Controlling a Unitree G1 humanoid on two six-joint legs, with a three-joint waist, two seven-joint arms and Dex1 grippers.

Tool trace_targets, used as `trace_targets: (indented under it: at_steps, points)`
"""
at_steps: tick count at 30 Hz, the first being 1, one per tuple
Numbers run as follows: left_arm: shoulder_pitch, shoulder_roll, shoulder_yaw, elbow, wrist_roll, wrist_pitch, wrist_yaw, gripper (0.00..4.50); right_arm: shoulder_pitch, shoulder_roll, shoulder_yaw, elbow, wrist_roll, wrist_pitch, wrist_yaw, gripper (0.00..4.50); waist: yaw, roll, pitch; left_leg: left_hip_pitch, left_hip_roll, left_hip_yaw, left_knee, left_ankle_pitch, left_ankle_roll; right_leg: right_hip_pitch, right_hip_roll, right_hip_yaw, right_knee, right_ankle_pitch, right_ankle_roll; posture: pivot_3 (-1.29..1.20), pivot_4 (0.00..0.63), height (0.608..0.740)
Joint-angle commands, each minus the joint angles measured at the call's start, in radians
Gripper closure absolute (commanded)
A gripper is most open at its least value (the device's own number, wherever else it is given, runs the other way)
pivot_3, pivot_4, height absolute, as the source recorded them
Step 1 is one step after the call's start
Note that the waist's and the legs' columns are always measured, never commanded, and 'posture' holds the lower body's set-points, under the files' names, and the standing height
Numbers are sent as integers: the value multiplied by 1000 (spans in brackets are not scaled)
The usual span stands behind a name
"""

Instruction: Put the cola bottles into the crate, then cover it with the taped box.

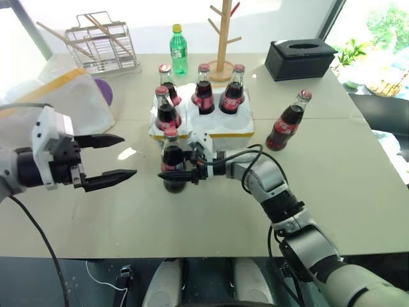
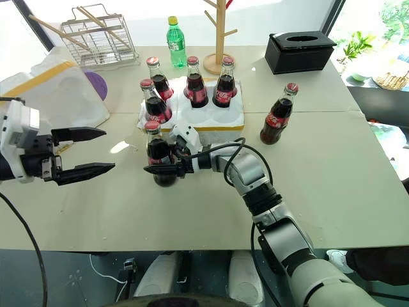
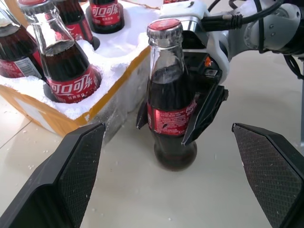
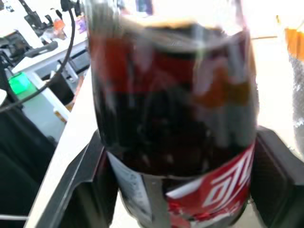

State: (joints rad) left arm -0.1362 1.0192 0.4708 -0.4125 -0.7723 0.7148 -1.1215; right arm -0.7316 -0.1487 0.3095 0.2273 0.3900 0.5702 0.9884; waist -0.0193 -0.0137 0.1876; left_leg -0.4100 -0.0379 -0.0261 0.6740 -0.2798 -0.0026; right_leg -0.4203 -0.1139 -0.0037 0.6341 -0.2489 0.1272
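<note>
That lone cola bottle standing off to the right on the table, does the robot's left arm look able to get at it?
Probably not easily. The lone cola bottle stands far across from the open left pincer, with the crate and the right pincer, closed on another bottle, between them.

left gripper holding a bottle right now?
No: the left gripper hangs open with nothing between its fingers, apart from the cola bottle that the right gripper clasps.

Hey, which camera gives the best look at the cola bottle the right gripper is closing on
The left wrist view: the cola bottle stands whole and upright on the table beside the crate, with the right gripper clamped at its label. The eye views show it from above. The right wrist view gives a blurred close-up of its middle.
</note>
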Motion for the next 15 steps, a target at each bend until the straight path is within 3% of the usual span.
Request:
trace_targets:
  at_steps: [1, 9, 15]
  points:
    - [5, -1, 11, -21, -22, -7, 4, 0, -15, 0, -70, -136, 107, 59, 36, 1670, 0, 0, 0, 0, 0, 0, 0, 0, 0, 0, 0, 0, 0, 0, 0, 0, 150, 740]
    - [-41, -51, -9, -32, -111, 36, 80, 0, -172, -111, -265, -240, 281, 262, 7, 1670, 3, 0, 0, -1, 0, 0, -5, 0, 0, -2, 0, 0, 0, 0, -1, 0, 150, 740]
    - [-93, -91, -50, -44, -147, 47, 140, 0, -363, -143, -265, 21, 100, 86, -88, 1670, -5, 0, 0, 0, 0, 1, -7, 1, -2, -6, 1, 0, 0, 1, -1, 0, 150, 740]
